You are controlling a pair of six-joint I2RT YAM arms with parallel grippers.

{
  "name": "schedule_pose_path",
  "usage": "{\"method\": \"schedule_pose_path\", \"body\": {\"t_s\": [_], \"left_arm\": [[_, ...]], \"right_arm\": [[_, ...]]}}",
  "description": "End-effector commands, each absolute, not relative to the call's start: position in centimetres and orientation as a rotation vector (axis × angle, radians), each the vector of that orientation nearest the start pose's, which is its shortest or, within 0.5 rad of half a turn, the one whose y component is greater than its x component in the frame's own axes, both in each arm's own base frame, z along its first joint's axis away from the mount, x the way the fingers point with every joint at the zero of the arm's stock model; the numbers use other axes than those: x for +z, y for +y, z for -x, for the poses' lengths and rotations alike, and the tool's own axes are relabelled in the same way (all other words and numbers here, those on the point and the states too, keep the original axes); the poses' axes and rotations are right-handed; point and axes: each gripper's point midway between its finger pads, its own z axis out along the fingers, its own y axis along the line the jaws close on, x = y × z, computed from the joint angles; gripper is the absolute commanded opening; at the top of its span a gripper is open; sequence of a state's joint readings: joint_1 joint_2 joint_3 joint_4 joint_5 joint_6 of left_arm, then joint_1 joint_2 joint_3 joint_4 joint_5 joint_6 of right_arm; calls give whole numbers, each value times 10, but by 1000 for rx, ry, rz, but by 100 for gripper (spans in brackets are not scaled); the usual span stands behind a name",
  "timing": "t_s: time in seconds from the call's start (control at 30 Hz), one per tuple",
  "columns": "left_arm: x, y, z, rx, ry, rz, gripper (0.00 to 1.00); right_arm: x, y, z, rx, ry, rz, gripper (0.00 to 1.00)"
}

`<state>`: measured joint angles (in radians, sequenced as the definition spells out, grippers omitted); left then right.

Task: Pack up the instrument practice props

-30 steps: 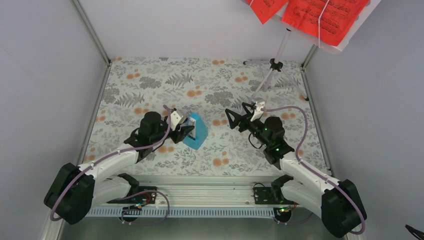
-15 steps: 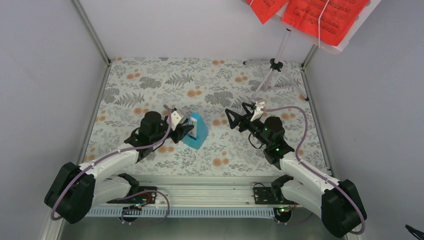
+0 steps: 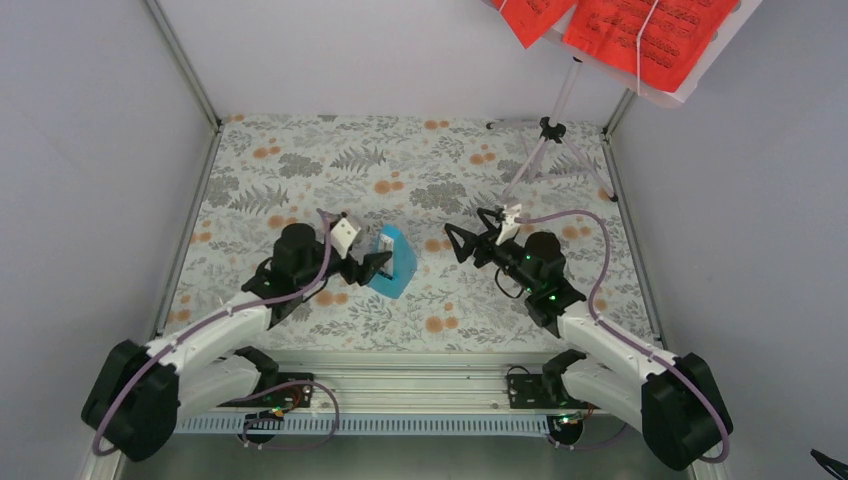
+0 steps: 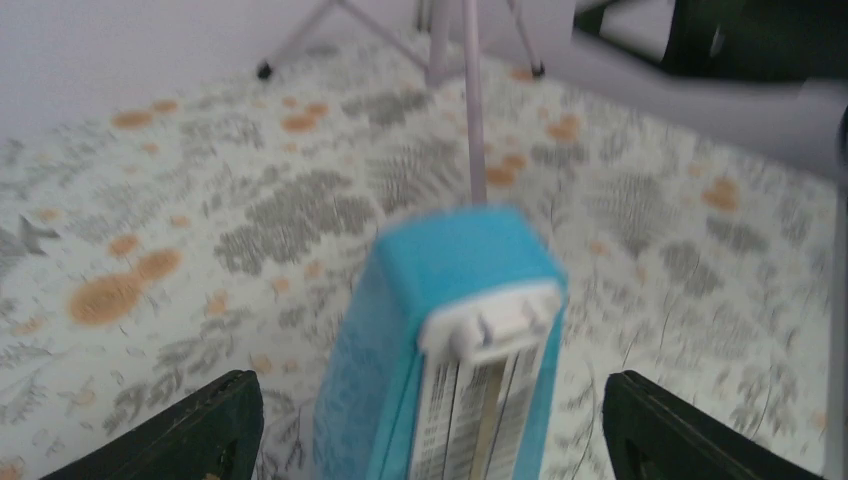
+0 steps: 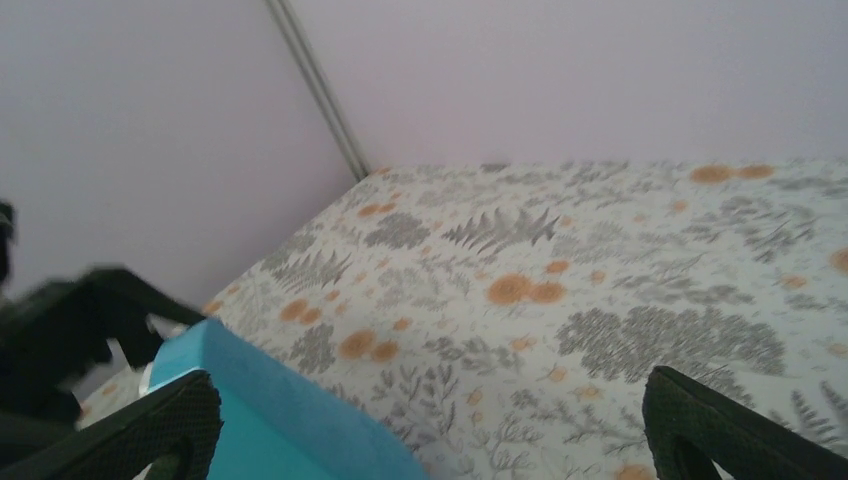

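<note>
Between the wide-spread left jaws stands the blue metronome, scale marks unreadable; right jaws gape too.

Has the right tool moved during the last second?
Yes. The right tool has edged slightly left, away from the music stand and toward the metronome.
</note>
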<state>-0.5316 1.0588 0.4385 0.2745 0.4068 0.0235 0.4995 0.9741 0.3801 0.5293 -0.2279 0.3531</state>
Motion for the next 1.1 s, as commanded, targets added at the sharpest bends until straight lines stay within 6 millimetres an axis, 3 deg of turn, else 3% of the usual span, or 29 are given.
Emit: {"method": "schedule_pose_path", "body": {"t_s": [0.0, 0.07, 0.2, 0.4, 0.5, 0.73, 0.9, 1.07], "left_arm": [[249, -223, -263, -727, 1581, -665, 87], [273, -213, -265, -709, 1545, -595, 92], [296, -188, -279, -640, 1587, -426, 97], [304, -162, -295, -587, 1664, -285, 98], [291, -149, -304, -553, 1723, -203, 99], [256, -107, -316, -482, 1811, 14, 99], [228, -64, -317, -373, 1885, 238, 100], [189, -9, -310, -205, 1979, 550, 100]], "right_arm": [[212, 234, -275, 807, 1728, 474, 100], [197, 251, -265, 757, 1761, 541, 100], [171, 278, -246, 763, 1818, 616, 99], [156, 303, -238, 747, 1823, 639, 99], [146, 311, -244, 727, 1839, 632, 100], [128, 311, -278, 591, 1933, 484, 100], [121, 307, -297, 576, 1987, 354, 100], [128, 309, -295, 621, 1965, 393, 100]]}}
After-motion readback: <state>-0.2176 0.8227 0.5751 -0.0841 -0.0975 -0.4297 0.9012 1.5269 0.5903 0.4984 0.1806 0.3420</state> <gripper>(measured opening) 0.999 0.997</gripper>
